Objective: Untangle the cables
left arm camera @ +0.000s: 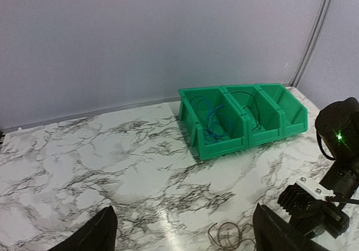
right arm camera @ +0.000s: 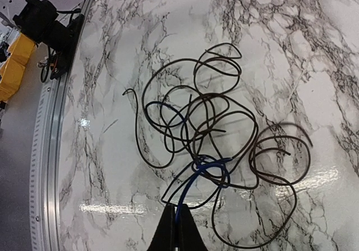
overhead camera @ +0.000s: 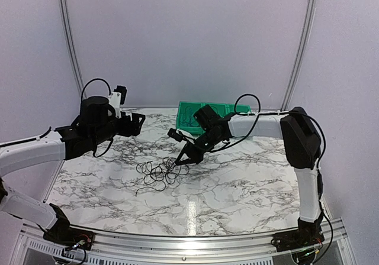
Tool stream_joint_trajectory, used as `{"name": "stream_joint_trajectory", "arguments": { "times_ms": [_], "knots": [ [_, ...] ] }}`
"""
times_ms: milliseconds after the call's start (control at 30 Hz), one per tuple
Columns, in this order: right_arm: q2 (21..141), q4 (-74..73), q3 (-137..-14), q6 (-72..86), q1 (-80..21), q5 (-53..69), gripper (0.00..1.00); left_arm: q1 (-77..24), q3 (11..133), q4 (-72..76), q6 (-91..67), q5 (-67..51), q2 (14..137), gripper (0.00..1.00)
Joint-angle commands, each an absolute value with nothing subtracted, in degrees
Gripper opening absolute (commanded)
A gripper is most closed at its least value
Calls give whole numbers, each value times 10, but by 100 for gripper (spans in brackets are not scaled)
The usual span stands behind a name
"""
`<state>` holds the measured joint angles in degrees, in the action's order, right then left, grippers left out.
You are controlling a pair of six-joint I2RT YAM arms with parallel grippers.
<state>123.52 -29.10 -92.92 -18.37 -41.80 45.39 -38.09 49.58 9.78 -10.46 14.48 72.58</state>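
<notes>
The right gripper (right arm camera: 178, 228) is pinched shut on a blue cable (right arm camera: 189, 188) at the back-right edge of the cables (right arm camera: 207, 133), a loose tangle on the marble table (right arm camera: 280, 27). A slow, low pull away from the heap should free that strand without dragging the rest. The left gripper (left arm camera: 182, 237), wide open and empty, hangs well apart and could pin the remainder.

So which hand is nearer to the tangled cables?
Right. The right hand is at the edge of the cables, shut on a blue cable; the left hand hangs open, well apart, farther back-left.
</notes>
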Motion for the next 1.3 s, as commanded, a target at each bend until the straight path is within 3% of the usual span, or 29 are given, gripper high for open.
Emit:
{"name": "stream_joint_trajectory", "arguments": {
  "times_ms": [0,100,367,833,1100,1267],
  "knots": [
    [1169,-267,-922,-180,-422,486,0,-395,495,139,-110,43,720,81],
    [1169,-265,-932,-182,-423,474,0,-412,463,157,-156,10,708,74],
    [1190,-281,-973,-169,-423,491,0,-465,303,367,-243,27,762,75],
    [1182,-288,-983,-177,-423,513,0,-474,352,520,-299,34,993,74],
    [1129,-304,-990,-194,-422,519,0,-477,385,564,-342,72,1098,54],
    [1078,-339,-1026,-221,-423,494,0,-478,369,564,-343,79,1109,51]
  ]
}}
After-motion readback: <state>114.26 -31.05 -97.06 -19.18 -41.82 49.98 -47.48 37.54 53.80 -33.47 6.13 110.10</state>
